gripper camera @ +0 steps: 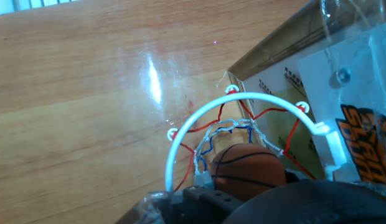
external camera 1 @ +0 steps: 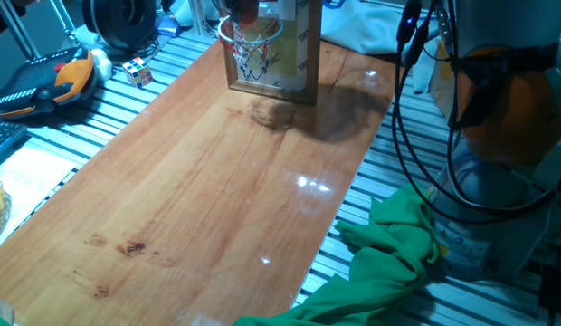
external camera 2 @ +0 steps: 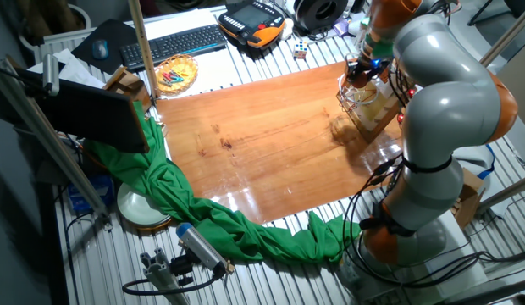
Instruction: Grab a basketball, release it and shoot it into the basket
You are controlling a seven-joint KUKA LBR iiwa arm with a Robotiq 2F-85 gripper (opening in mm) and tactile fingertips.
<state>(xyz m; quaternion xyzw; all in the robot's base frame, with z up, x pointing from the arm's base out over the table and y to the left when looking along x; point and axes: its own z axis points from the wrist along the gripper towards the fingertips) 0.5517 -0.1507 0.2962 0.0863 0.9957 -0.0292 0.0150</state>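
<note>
The basketball [gripper camera: 248, 169] sat at the lower edge of the hand view, about six o'clock, right against the gripper's dark body and directly above the hoop's rim [gripper camera: 243, 102]. The gripper [gripper camera: 243, 193] appeared clamped on the ball, though its fingertips were mostly cut off by the frame. Beneath the ball hung the net [gripper camera: 227, 134], white with red and blue strands, and at three o'clock from the rim stood the clear backboard [gripper camera: 342, 93] with its wooden frame and orange lettering.

In one fixed view the basket [external camera 1: 251, 38] stood at the far end of the wooden table [external camera 1: 199, 190], near twelve o'clock, with an orange shape just above the rim that was too cropped to identify surely. At nine o'clock from it lay a puzzle cube [external camera 1: 137, 71] and an orange-and-black handheld device [external camera 1: 74, 76], well apart from the hoop. A green cloth [external camera 1: 389, 263] was draped off the table's edge at five o'clock.

In the other fixed view the arm [external camera 2: 436, 93] bent over the basket [external camera 2: 364, 100] at the table's two o'clock corner. A keyboard [external camera 2: 174, 44] and a small bowl [external camera 2: 176, 73] lay near eleven o'clock.
</note>
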